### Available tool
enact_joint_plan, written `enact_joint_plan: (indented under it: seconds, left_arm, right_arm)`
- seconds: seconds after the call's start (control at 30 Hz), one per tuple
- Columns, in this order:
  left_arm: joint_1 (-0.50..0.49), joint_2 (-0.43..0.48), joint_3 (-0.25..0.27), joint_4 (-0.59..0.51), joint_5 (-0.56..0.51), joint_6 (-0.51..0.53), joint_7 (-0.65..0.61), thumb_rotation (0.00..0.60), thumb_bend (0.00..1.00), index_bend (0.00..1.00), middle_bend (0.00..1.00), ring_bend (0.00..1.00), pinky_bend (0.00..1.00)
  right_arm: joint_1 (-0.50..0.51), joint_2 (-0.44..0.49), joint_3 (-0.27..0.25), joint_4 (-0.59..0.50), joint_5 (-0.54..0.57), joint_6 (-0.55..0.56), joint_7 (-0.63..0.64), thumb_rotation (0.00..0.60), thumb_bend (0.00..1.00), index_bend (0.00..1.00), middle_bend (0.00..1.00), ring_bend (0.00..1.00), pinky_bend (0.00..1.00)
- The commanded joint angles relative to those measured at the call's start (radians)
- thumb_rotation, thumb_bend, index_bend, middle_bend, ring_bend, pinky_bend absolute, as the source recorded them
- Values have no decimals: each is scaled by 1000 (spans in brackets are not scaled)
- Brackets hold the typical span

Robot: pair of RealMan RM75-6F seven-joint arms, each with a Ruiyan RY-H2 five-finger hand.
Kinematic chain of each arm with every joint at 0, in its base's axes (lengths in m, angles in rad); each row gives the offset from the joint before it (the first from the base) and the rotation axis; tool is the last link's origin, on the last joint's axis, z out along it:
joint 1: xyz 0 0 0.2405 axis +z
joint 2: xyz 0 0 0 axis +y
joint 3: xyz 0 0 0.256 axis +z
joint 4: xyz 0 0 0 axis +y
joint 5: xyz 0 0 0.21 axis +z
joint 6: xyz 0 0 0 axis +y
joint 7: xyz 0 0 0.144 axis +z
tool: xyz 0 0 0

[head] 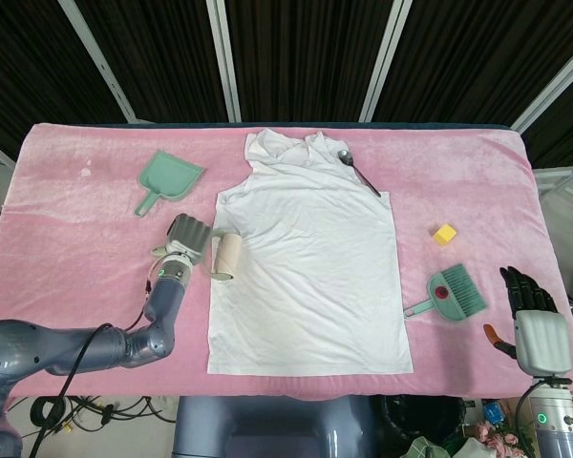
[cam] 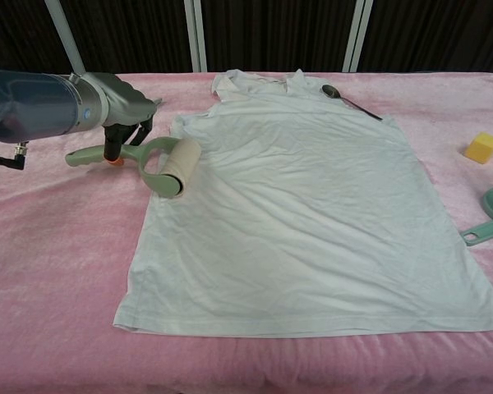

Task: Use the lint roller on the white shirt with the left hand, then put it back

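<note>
The white shirt (head: 307, 258) (cam: 304, 205) lies flat across the middle of the pink table. My left hand (head: 186, 234) (cam: 125, 111) grips the pale green handle of the lint roller (head: 227, 257) (cam: 168, 166). The roller's beige drum rests at the shirt's left edge. My right hand (head: 537, 320) hovers at the table's front right corner, holding nothing, away from the shirt; its fingers point forward.
A green dustpan (head: 167, 179) lies at the back left. A spoon (head: 358, 170) (cam: 349, 98) rests on the shirt's right shoulder. A yellow cube (head: 445, 233) (cam: 482, 147) and a green brush (head: 449, 294) (cam: 491, 217) sit on the right.
</note>
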Motion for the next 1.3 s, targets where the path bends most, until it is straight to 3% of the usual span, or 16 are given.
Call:
enact_joint_plan:
  seconds: [0.03, 0.43, 0.87, 1.3]
  left_arm:
    - [-3, 0, 1, -3, 9, -2, 2, 600, 547, 648, 613, 430, 503]
    - [-65, -80, -30, 20, -5, 23, 67, 600, 548, 648, 613, 431, 503]
    - [-188, -198, -131, 65, -113, 75, 200, 600, 548, 648, 613, 432, 503]
    - [-291, -351, -237, 224, -181, 50, 281, 600, 547, 648, 613, 433, 504]
  right_arm:
    - [0, 0, 1, -1, 0, 0, 1, 600, 121, 21, 81, 122, 215]
    - [-1, 8, 5, -5, 4, 2, 21, 600, 122, 21, 81, 122, 215]
    - [-2, 16, 9, -5, 7, 3, 36, 600, 122, 22, 81, 122, 215]
    - [-5, 24, 12, -6, 11, 5, 46, 600, 121, 23, 81, 122, 215]
